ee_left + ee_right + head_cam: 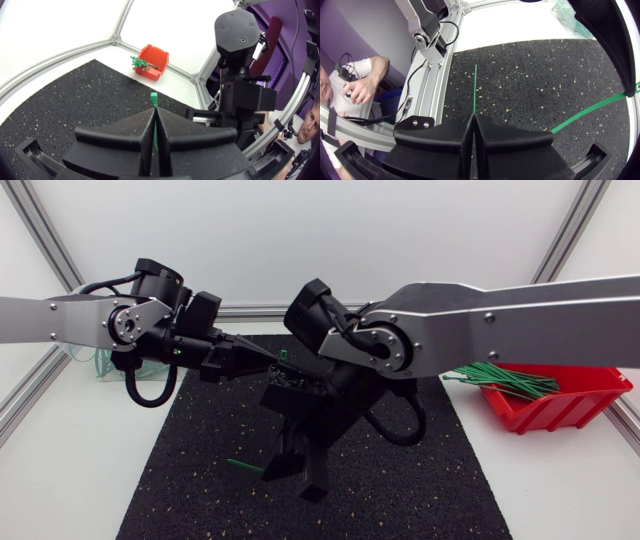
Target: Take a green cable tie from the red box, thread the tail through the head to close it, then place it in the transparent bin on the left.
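A single green cable tie is held over the black mat by both grippers. My left gripper (268, 366) (154, 111) is shut on the tie close to its head (283, 357) (154, 97), which pokes out past the fingertips. Lower and nearer the front, my right gripper (273, 471) (473, 117) points down and is shut on the tail end; the thin tail (242, 465) (475, 90) sticks out ahead of it. Another stretch of the tie (590, 113) runs off beside the right gripper towards my left arm. The red box (560, 398) (153, 62) holds several green ties.
The transparent bin (88, 362) with green ties in it stands at the table's left, partly behind my left arm. The black mat (200, 490) covers the middle of the table. Aluminium frame rails (30, 395) border the white tabletop.
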